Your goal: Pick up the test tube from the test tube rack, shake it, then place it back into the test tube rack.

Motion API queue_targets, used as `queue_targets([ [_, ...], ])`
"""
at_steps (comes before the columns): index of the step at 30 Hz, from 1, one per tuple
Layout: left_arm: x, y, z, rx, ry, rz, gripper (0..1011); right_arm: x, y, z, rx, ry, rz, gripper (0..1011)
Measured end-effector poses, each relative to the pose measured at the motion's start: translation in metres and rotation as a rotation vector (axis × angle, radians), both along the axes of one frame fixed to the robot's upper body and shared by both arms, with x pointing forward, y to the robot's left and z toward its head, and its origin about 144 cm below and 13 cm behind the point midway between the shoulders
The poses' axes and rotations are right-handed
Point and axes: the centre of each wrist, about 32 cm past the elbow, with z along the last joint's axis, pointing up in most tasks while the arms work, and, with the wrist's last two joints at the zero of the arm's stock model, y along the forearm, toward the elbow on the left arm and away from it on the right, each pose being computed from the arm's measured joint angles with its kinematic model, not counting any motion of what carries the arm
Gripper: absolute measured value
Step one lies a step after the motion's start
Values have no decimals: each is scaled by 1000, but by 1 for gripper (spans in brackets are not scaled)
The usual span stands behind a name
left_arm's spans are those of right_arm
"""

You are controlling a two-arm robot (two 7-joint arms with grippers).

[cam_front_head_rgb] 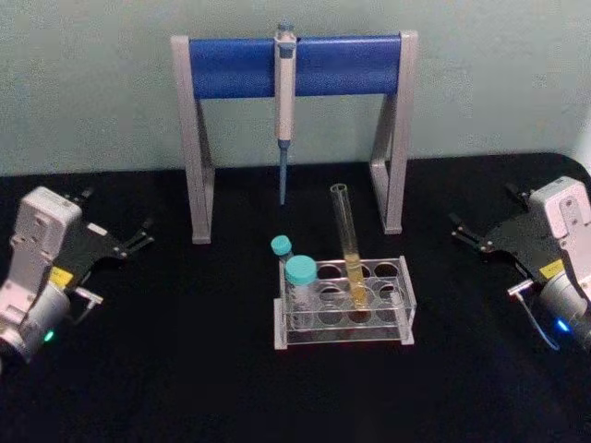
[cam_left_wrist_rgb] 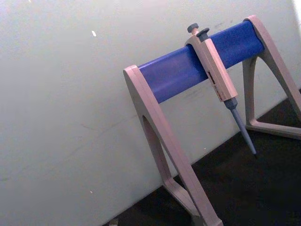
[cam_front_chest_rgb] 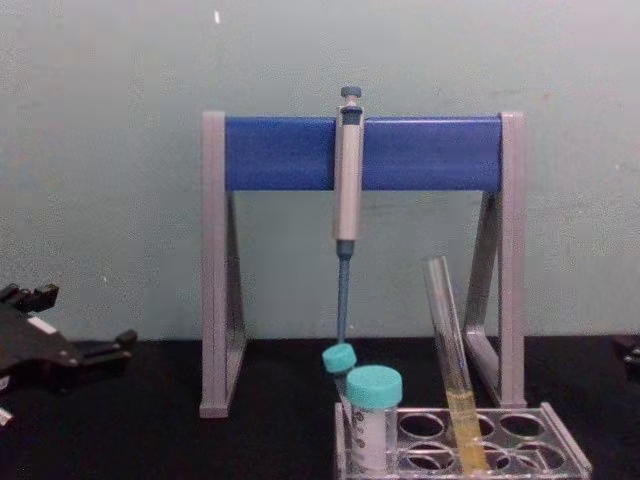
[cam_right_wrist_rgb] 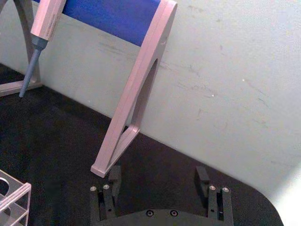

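**Entry: long test tube seated in rack, both grippers clear of it**

- Item: test tube (cam_front_head_rgb: 349,245), capless clear glass, yellow liquid in its lower part. It stands in a hole of the clear plastic test tube rack (cam_front_head_rgb: 346,332), right of the rack's middle. The rack sits centrally on the black table (cam_front_head_rgb: 185,378).
- Axis: near upright, not plumb. The open mouth leans toward the robot's left, and the chest view shows the same slant (cam_front_chest_rgb: 452,370). Most of the glass stands bare above the top plate.
- Neighbours: two shorter teal-capped tubes (cam_front_head_rgb: 300,272) at the rack's left end, with empty holes between them and the long tube. Behind stands the grey-and-blue pipette stand (cam_front_head_rgb: 295,65), with a pipette (cam_front_head_rgb: 285,92) hanging from its bar.
- Right gripper (cam_front_head_rgb: 483,210): low over the table to the rack's right. The right wrist view shows its fingers (cam_right_wrist_rgb: 114,175) spread wide with nothing between them.
- Left gripper (cam_front_head_rgb: 115,214): low at the far left, fingers apart and empty.
- Bearing: the tube lies inward, toward the robot's left, from the right gripper, which appears to be the nearer of the two. A grasp on the upper glass would have to allow for the slant, and that side is clear of the capped tubes.
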Motion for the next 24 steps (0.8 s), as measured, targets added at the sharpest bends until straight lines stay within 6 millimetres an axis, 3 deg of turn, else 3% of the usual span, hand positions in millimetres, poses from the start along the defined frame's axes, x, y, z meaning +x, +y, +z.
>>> queue_targets([
  [16, 0, 0, 0, 0, 0, 0, 1001, 1, -1, 1, 6, -9, -3, 1000],
  [24, 0, 0, 0, 0, 0, 0, 1001, 1, 1, 11, 77, -54, 38, 1000],
])
